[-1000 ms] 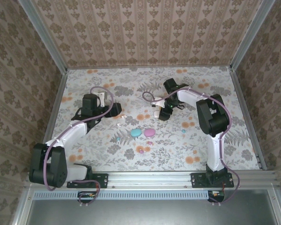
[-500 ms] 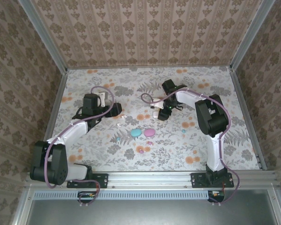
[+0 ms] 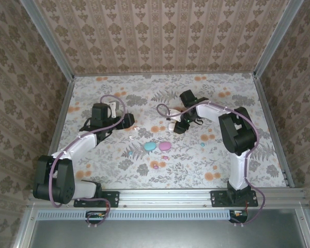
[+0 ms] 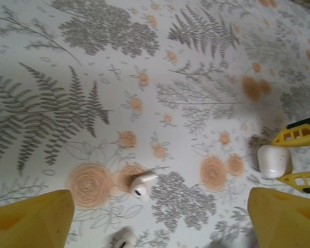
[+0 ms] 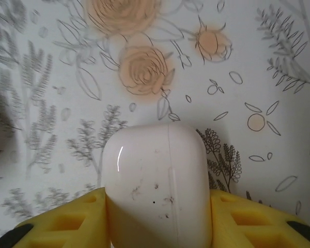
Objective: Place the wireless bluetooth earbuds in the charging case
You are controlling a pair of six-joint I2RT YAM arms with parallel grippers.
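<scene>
Above, our left claw (image 3: 127,123) gapes wide, well left of the glossy white rounded charging case (image 3: 171,123). Left wrist: small white stemmed earbuds (image 4: 140,185) lie left of that case. Right wrist: our right claw (image 5: 157,199) pinches it; we risk its slick shell squirting free.

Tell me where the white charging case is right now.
The white charging case sits near the table's middle in the top view, clamped between the right gripper's yellow fingers; a white earbud lies off to its left.
</scene>
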